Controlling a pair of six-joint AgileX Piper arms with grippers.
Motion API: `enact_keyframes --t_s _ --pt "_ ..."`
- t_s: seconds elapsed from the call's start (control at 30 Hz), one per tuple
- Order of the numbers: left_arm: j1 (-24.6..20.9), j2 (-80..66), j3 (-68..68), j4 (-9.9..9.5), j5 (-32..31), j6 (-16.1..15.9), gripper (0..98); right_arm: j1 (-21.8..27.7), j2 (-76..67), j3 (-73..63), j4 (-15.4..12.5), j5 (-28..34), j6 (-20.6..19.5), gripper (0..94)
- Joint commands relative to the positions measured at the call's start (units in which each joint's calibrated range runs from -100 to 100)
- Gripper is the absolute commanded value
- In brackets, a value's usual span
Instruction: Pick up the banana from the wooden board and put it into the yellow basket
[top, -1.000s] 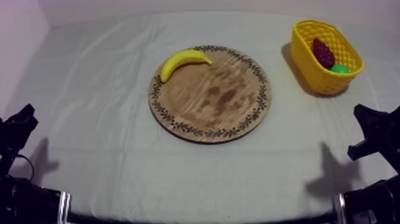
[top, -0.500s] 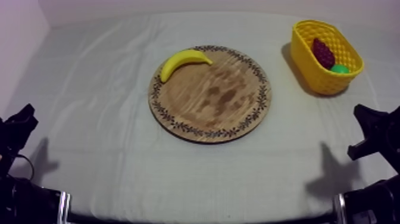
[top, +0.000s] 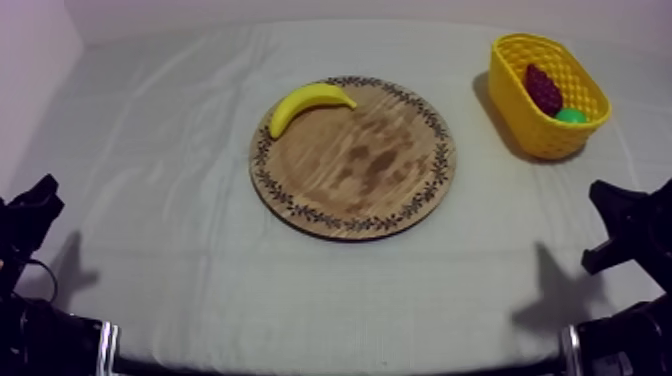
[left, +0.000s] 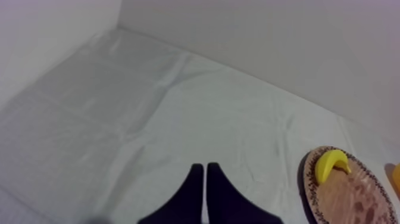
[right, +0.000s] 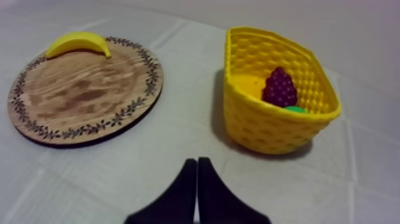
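Note:
The yellow banana (top: 305, 103) lies on the far left rim of the round wooden board (top: 370, 170), mid-table. At the far right stands the yellow basket (top: 520, 110), holding a bunch of dark red grapes (top: 543, 88) and a green fruit (top: 571, 116). My left gripper (top: 40, 197) rests low at the left edge; its fingers lie together in a wedge (left: 204, 171), shut on nothing, with the banana (left: 330, 165) far off. My right gripper (top: 612, 197) hovers well above the table at the right. It is also shut (right: 196, 164), pointing between the board (right: 83, 95) and the basket (right: 268, 128).
The grey-white cloth covers the whole table, with open cloth between both grippers and the board. A pale wall runs behind the table and along its left side. The banana (right: 77, 43) lies on the board's far edge, away from the right gripper.
The right arm has edged slightly inward at the lower right. The banana, board, basket and left arm have not moved.

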Motion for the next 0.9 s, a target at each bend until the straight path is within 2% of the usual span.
enact_keyframes --t_s 0.0,0.07,0.27,0.57,0.87 --pt "-0.02 0.0 0.0 0.01 0.03 0.0 0.1 -0.41 0.1 0.0 0.98 -0.79 1.92 0.5" --pt "-0.02 0.0 0.0 0.01 0.03 -0.03 0.1 -0.87 0.85 -0.23 3.79 -0.77 -2.05 0.5" --pt "-0.02 0.0 0.0 0.01 0.03 -0.03 0.1 -3.03 7.23 -6.71 3.59 1.95 -0.24 0.4" --pt "-0.02 0.0 0.0 0.01 0.03 -0.02 0.1 -3.8 24.78 -25.69 -1.06 4.69 7.51 4.1" --pt "-0.02 0.0 0.0 0.01 0.03 -0.02 0.1 -5.21 40.29 -45.08 -5.68 10.47 18.69 5.2"
